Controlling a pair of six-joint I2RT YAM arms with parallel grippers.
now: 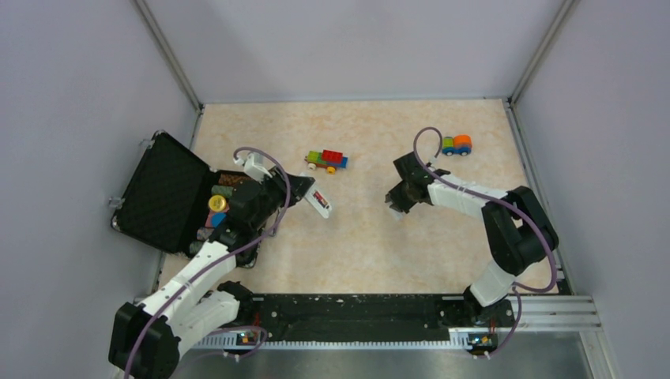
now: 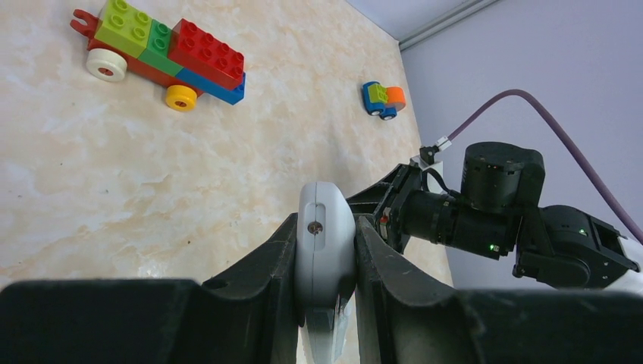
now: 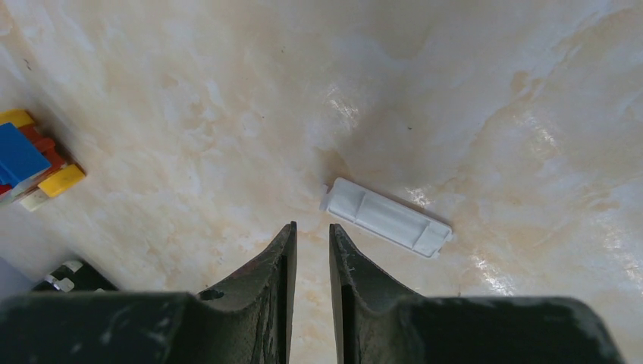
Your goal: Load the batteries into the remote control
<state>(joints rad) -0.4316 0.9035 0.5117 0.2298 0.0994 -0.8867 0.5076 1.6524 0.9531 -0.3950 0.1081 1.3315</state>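
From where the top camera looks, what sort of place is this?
Probably a robot test cell: plain grey walls enclose a beige marbled tabletop, and two white-and-black arms are bolted to a metal rail at its edge.

Pale lilac walls (image 1: pixel 71 79) enclose a beige marbled tabletop (image 1: pixel 355 253).

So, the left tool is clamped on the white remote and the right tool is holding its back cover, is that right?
Not quite: the right tool holds nothing. In the right wrist view the back cover lies flat on the table, just beyond its slightly parted fingers. The left tool is indeed clamped on the remote.
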